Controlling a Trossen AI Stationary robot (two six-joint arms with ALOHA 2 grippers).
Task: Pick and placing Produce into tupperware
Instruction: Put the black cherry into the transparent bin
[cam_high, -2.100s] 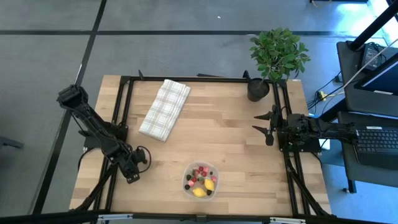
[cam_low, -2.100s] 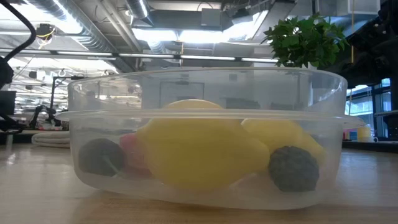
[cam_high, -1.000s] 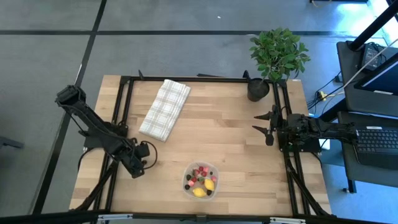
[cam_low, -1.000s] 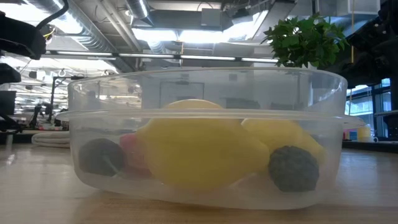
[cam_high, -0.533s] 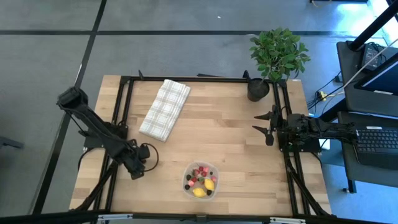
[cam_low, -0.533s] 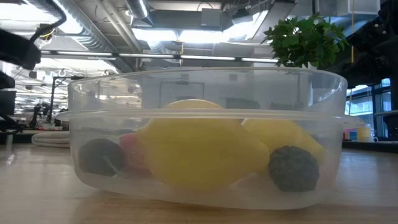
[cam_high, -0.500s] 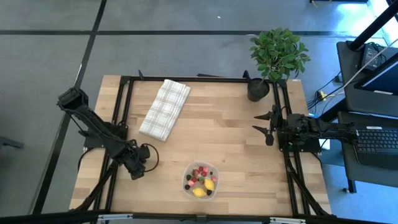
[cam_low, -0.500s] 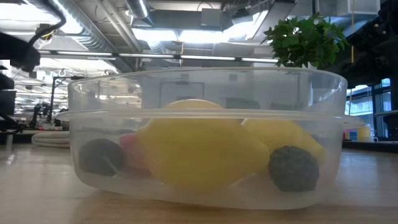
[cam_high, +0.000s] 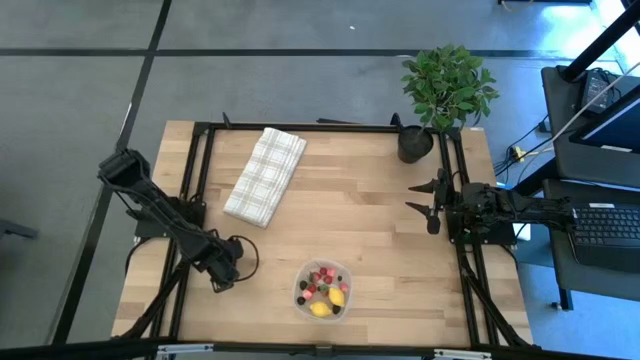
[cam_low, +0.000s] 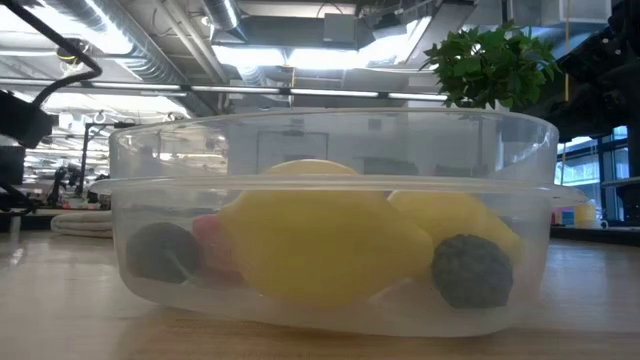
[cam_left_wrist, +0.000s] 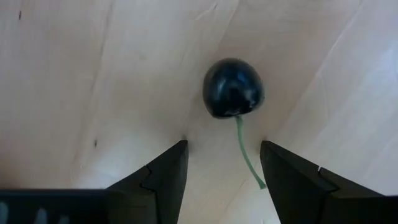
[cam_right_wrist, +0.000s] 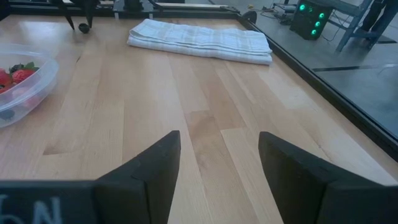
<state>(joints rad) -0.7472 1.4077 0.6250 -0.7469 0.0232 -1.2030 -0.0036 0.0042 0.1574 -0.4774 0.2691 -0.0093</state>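
A dark cherry (cam_left_wrist: 233, 87) with a thin green stem (cam_left_wrist: 246, 154) lies on the bare wood. My left gripper (cam_left_wrist: 224, 168) points down over it, open; its fingers stand on either side of the stem and the fruit lies just past their tips. In the high view this gripper (cam_high: 226, 276) is left of the tupperware (cam_high: 302, 281) and hides the cherry. The clear round tupperware (cam_low: 330, 150) holds yellow lemon-like pieces (cam_low: 320, 240), red berries (cam_high: 322, 277) and dark ones (cam_low: 472, 270). My right gripper (cam_high: 421, 206) waits open at the table's right edge.
A folded checked cloth (cam_high: 265, 175) lies at the far left of the table. A potted plant (cam_high: 440, 95) stands at the far right corner. Black frame rails (cam_high: 200, 190) run along the table's sides. Bare wood (cam_high: 370, 210) lies between the cloth and the tupperware.
My left gripper has shifted a little toward the tupperware, staying open. The tupperware and the produce in it have kept still.
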